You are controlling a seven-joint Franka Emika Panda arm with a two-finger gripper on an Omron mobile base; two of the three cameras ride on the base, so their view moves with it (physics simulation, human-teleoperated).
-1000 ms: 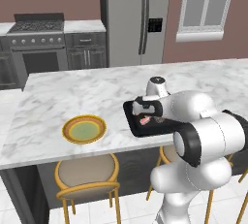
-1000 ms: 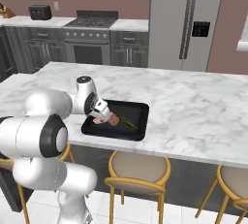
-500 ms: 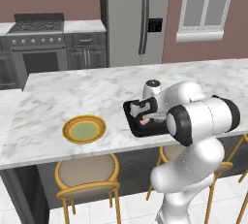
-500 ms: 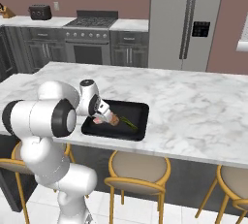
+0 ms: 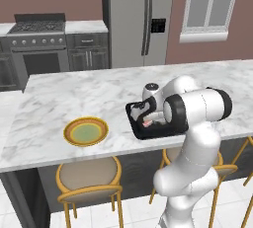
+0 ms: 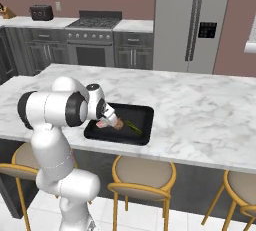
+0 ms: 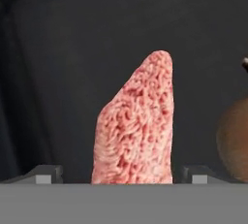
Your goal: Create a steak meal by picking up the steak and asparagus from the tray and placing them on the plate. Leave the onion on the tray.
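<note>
gripper (image 7: 123,177): fingers apart, one tip either side of the steak, not yet clamped
steak (image 7: 135,126): flat on the tray floor, toward its left end; looks soft, floppy, probably slick; best pinched across its wide end
onion (image 7: 235,140): just beside the steak
asparagus (image 6: 133,126): near the tray's middle, thin and light
tray (image 6: 142,112): at the counter's near edge
plate (image 5: 86,132): well apart, same edge
room: stove and fridge behind the counter (image 6: 210,100)
</note>
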